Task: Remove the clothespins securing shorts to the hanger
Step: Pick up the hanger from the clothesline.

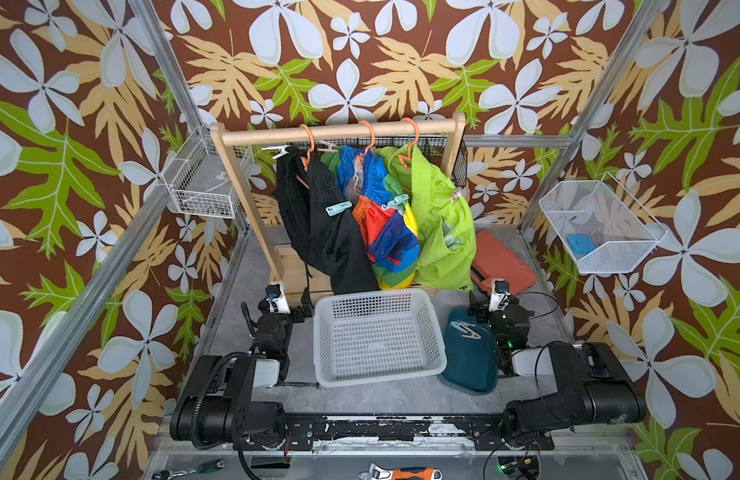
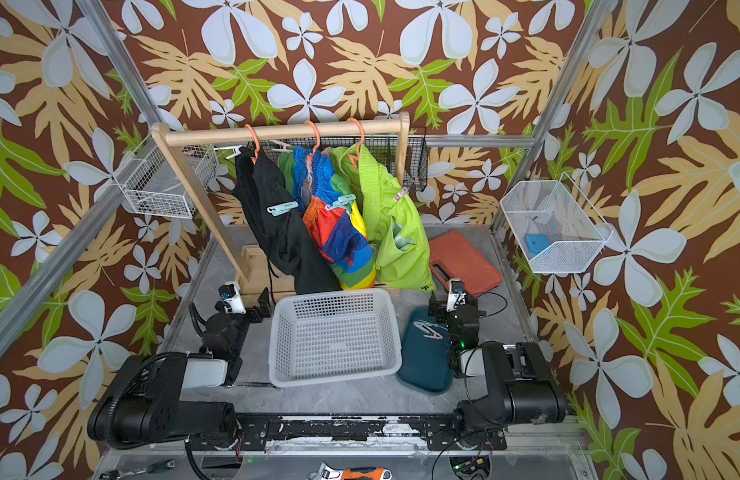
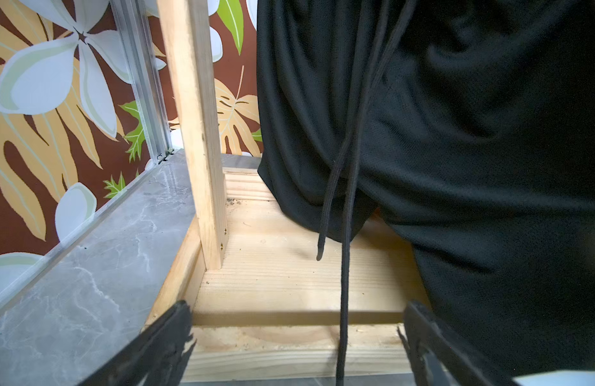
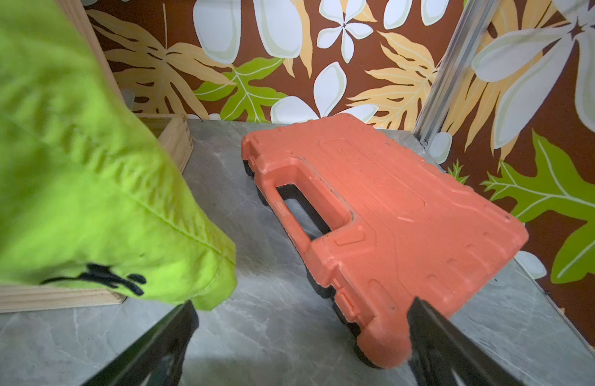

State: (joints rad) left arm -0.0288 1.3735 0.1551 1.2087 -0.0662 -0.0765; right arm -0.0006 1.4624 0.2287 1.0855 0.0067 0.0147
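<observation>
On the wooden rack (image 1: 339, 132), three pairs of shorts hang from orange hangers: black (image 1: 318, 224), colour-blocked (image 1: 387, 232) and lime green (image 1: 443, 232). A teal clothespin (image 1: 338, 206) grips the black pair, another (image 1: 395, 202) the colour-blocked pair, and a beige one (image 1: 456, 193) the green pair. Whitish clothespins (image 1: 276, 150) sit near the hanger tops. Two loose clothespins (image 1: 463, 329) lie on a teal tray (image 1: 468, 370). My left gripper (image 3: 297, 310) is open and low before the rack base, by the black shorts' drawstring (image 3: 344, 267). My right gripper (image 4: 301, 310) is open above the table, beside the green hem (image 4: 189, 267).
A white plastic basket (image 1: 376, 296) stands between the arms in front of the rack. An orange tool case (image 4: 389, 207) lies at the back right. Wire baskets hang on the left wall (image 1: 206, 183) and right wall (image 1: 600, 228), a black one (image 1: 457, 160) behind the rack.
</observation>
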